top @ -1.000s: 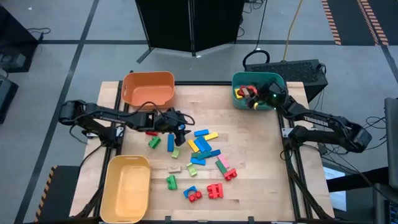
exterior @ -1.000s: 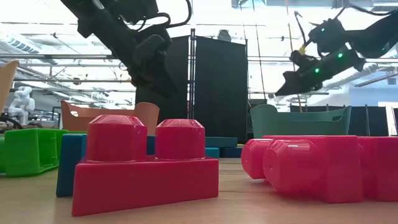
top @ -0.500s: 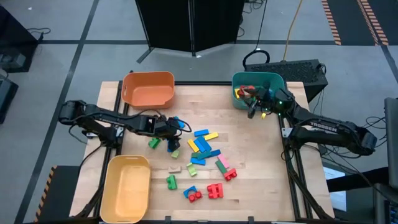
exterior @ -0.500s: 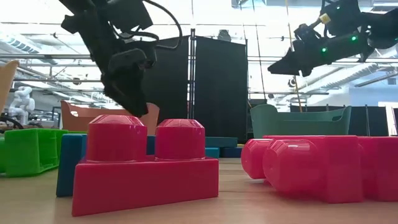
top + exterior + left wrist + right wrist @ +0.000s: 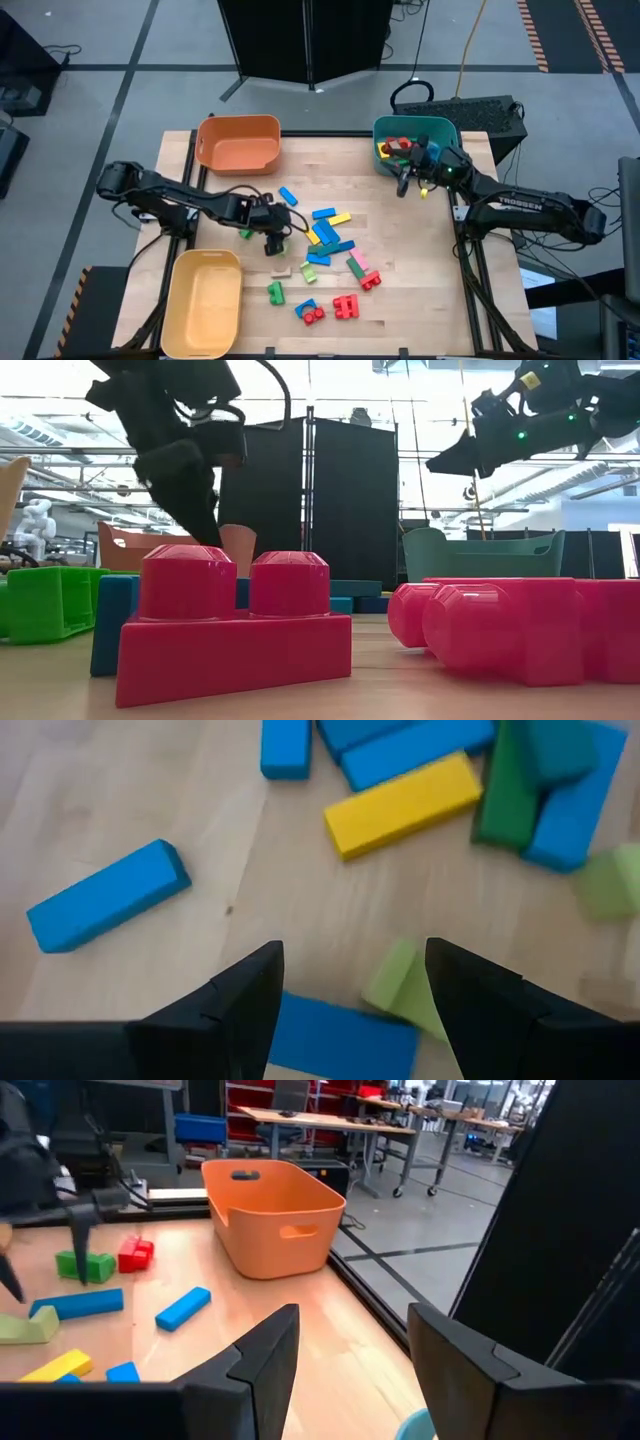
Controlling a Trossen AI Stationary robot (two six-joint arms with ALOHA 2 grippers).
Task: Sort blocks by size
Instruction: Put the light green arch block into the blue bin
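We see the blocks scattered across the middle of the wooden surface, with a few more lying in the teal bin. Our left gripper hangs low over the left edge of the pile, fingers spread wide and empty above a blue bar and a pale green piece. Our right gripper, parted and empty, hovers beside the teal bin.
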